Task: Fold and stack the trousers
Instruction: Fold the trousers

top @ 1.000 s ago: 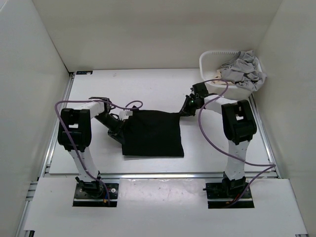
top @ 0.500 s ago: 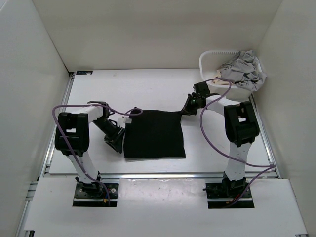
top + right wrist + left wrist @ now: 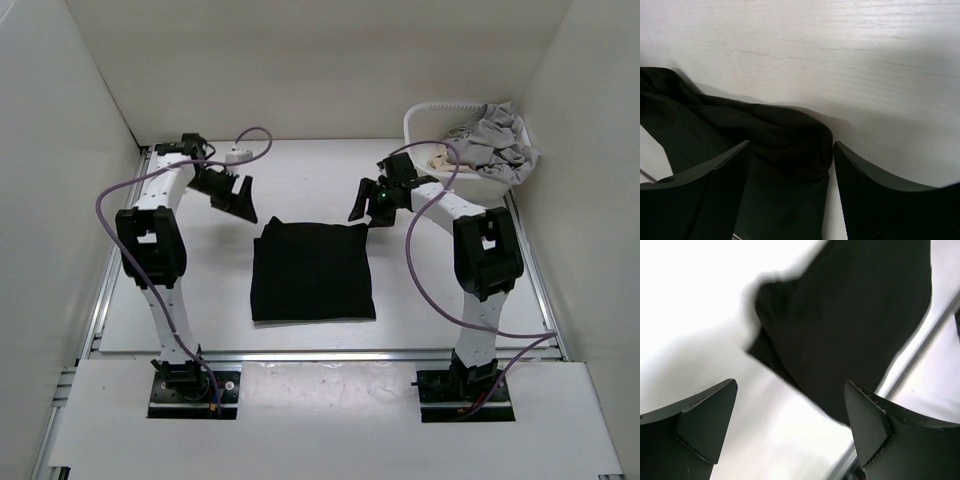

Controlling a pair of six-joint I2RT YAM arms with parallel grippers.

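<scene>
Trousers now lie folded square; left gripper and right gripper have let go and lifted, jaws apart, empty. Fold looks done.

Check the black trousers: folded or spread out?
Folded. The trousers lie as one compact, roughly square black block on the table, with no separate legs showing.

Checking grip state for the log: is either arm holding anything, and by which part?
Nothing held. Left gripper and right gripper are both open; the folded trousers lie ungripped.
</scene>
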